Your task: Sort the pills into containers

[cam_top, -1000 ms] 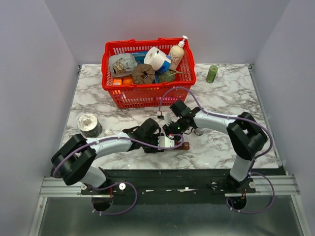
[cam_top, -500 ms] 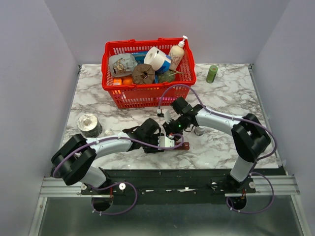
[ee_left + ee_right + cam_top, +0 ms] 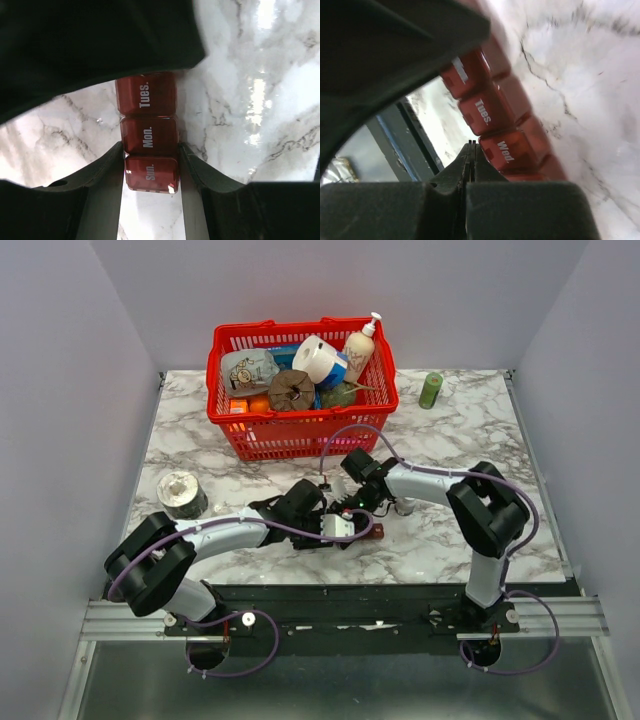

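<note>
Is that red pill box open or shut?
Shut: the pill box lids seen, Sun. to Wed., lie flat; the rest are hidden.

Bright, even light falls from above. Glare streaks the marble table [image 3: 260, 95] at right of frame; my right gripper [image 3: 470, 147] looms blurred and dark in the foreground.

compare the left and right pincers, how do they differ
The left pincer clamps the strip at its Sun-Mon end; the right pincer holds nothing. The left pincer is parted by the strip's width; the right pincer is pressed fully shut. Both are down at the strip, the right pincer's tip by the Wed lid.
</note>
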`<action>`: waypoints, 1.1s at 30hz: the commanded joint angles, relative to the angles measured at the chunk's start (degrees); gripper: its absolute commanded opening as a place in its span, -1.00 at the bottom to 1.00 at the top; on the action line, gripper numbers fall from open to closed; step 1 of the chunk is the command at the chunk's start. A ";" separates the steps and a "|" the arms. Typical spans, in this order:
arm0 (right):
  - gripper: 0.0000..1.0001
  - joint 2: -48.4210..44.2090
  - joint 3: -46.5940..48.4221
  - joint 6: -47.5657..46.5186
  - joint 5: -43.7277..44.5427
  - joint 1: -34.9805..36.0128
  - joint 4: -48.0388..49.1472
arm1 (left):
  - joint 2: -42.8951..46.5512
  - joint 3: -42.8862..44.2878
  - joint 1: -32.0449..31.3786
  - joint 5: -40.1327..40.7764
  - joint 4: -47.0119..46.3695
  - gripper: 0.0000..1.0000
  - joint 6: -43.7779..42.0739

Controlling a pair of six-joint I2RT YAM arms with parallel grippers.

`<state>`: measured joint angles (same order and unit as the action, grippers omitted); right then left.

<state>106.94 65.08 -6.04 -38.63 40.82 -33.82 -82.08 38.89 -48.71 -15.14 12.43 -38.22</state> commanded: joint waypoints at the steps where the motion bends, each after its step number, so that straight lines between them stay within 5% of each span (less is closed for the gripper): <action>1: -0.92 3.98 1.19 0.77 8.75 -0.04 -2.12 | -0.80 0.83 0.28 0.02 1.99 -0.31 0.25; 6: -0.91 -0.49 2.85 -5.63 -8.97 -0.56 -4.23 | -0.45 0.83 0.19 0.11 1.90 -0.30 0.16; 11: -0.88 -5.24 3.30 -11.08 -13.75 -2.93 -6.96 | -0.53 1.27 0.28 0.19 1.99 -0.27 0.51; 17: -0.79 -10.33 4.09 -16.88 -15.16 -9.17 -10.47 | -1.50 2.94 0.37 1.25 1.46 0.20 4.11; 19: -0.70 -13.22 3.83 -17.68 -14.46 -11.01 -10.39 | -1.24 3.03 0.37 1.69 0.50 0.52 4.64; 23: -0.47 -17.10 3.74 -19.35 -11.65 -13.57 -10.47 | 1.39 2.68 0.54 2.57 -1.61 0.97 5.26; 29: -0.03 -23.69 4.18 -20.15 -7.60 -19.36 -10.91 | 9.47 1.63 1.25 2.75 -3.46 0.97 8.15; 33: 0.63 -31.67 7.07 -20.41 -5.06 -25.78 -10.74 | 21.92 -0.13 2.21 2.30 -8.36 0.97 16.56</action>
<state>82.46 68.49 -24.95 -47.51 20.03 -43.79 -71.00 40.45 -47.59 -12.91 10.57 -30.20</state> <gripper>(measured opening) 0.675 0.987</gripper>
